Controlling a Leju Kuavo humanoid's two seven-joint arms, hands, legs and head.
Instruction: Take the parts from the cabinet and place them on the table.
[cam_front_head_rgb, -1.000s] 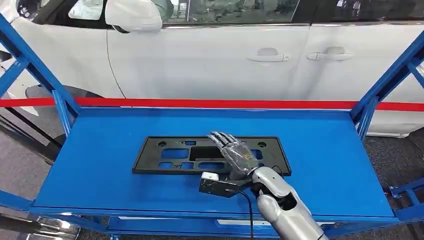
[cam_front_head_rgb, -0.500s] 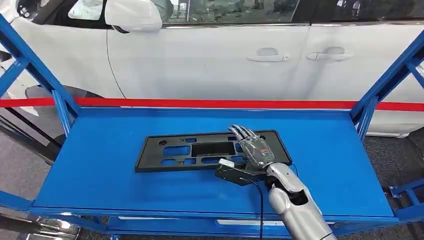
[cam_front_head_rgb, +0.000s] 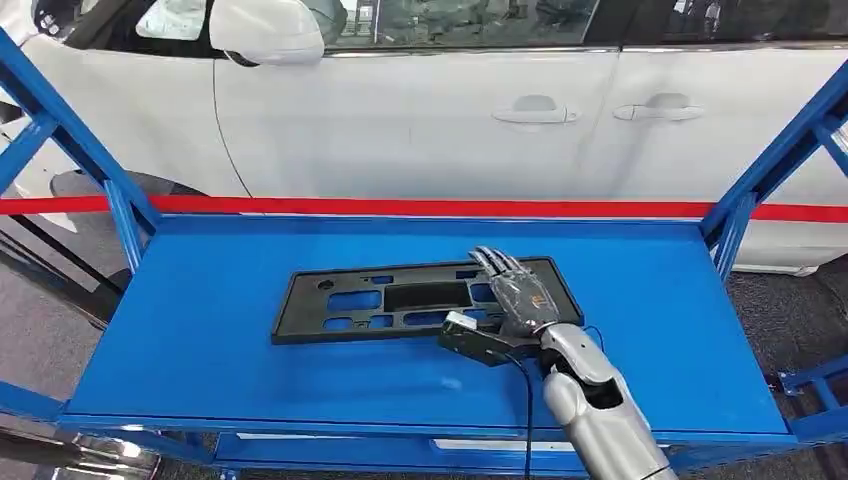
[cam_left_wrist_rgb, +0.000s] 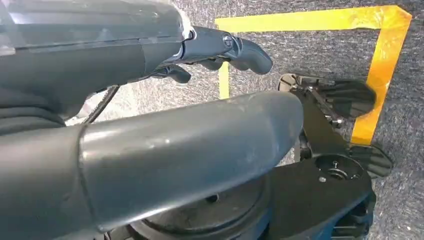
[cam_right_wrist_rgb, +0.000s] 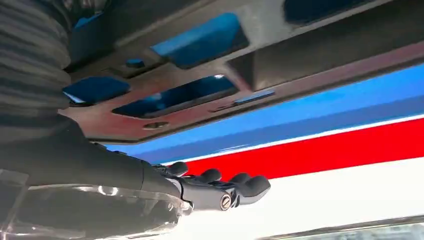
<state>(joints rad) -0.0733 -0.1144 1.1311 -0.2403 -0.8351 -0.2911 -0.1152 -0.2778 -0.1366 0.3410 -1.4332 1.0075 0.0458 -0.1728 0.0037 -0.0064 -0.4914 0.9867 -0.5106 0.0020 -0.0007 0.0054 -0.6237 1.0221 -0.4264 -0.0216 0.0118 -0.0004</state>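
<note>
Since a second ago the right hand (cam_front_head_rgb: 518, 297) has slid rightward along the black plastic part (cam_front_head_rgb: 400, 300), and the part has shifted slightly right and turned a little with it on the blue shelf (cam_front_head_rgb: 200, 340). That hand now lies over the part's right end with fingers stretched flat and together, seemingly pressing on it rather than gripping it, though the head view hides the contact. Hanging over grey floor with yellow tape (cam_left_wrist_rgb: 385, 55), the left hand (cam_left_wrist_rgb: 220, 50) holds nothing, fingers stretched out.

Car workshop: white car (cam_front_head_rgb: 420, 110), blue rack (cam_front_head_rgb: 200, 330)
</note>
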